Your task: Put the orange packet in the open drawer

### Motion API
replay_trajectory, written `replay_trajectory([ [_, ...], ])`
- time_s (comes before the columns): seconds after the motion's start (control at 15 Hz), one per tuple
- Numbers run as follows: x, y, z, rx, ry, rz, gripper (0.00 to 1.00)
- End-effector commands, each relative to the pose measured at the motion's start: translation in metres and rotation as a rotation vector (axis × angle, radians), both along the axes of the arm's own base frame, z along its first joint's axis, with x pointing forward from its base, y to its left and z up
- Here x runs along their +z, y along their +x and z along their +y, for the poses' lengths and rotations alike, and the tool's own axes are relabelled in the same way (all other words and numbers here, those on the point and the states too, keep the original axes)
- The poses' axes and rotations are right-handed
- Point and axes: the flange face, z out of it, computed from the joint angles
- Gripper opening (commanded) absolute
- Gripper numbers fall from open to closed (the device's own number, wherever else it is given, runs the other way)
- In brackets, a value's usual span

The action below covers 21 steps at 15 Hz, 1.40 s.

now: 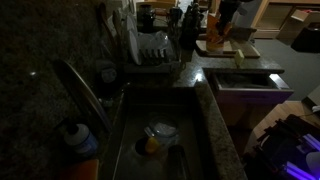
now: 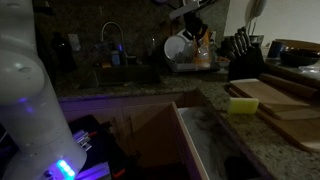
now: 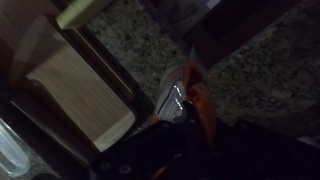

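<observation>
Orange packet [image 3: 199,104] is sitting pinched, it seems, in the gripper [image 3: 186,102], which is hanging above the counter near the cutting board [image 3: 80,92]; the open drawer [image 1: 250,74] is waiting just beside that board.

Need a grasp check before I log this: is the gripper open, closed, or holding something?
Gripper: closed on the orange packet, as far as the dim wrist view shows.

Smooth white rounded arm [image 2: 22,80], glossy casing; blue-violet light [image 2: 62,166] glowing near its base
</observation>
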Motion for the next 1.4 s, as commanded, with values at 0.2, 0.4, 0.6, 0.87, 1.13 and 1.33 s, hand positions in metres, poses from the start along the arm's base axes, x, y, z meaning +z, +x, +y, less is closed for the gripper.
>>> replay_trajectory([
  [0.2, -0.048, -0.051, -0.051, -0.251, -0.205, 0.192, 0.00],
  [0.4, -0.069, -0.074, -0.057, -0.342, -0.215, 0.370, 0.00],
  [0.6, -0.073, -0.091, -0.056, -0.362, -0.151, 0.550, 0.00],
  [0.87, -0.079, -0.097, -0.077, -0.207, 0.013, 0.627, 0.00],
  [1.13, -0.079, -0.095, -0.075, -0.225, -0.020, 0.621, 0.02],
  [1.33, -0.079, -0.093, -0.065, -0.220, -0.027, 0.617, 0.02],
])
